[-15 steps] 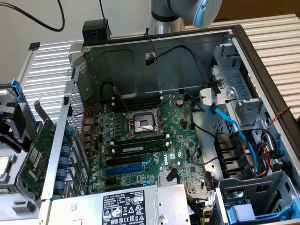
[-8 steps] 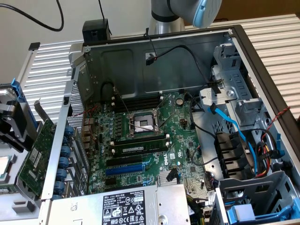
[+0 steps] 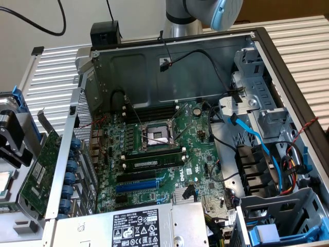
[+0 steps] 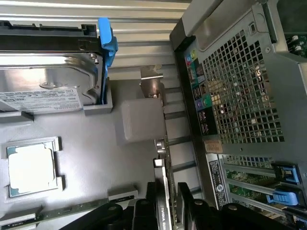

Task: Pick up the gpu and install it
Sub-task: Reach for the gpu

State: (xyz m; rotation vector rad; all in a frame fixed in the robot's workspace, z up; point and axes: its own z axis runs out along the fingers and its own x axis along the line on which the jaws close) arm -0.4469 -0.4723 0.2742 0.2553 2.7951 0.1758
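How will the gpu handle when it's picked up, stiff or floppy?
Probably stiff: the gpu is a thin green circuit board. Likely fragile, since its circuitry is exposed. Propped on edge, it may tip if nudged.

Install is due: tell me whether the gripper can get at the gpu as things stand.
Probably yes: the gripper is right at the gpu, which stands outside the case, with nothing between them.
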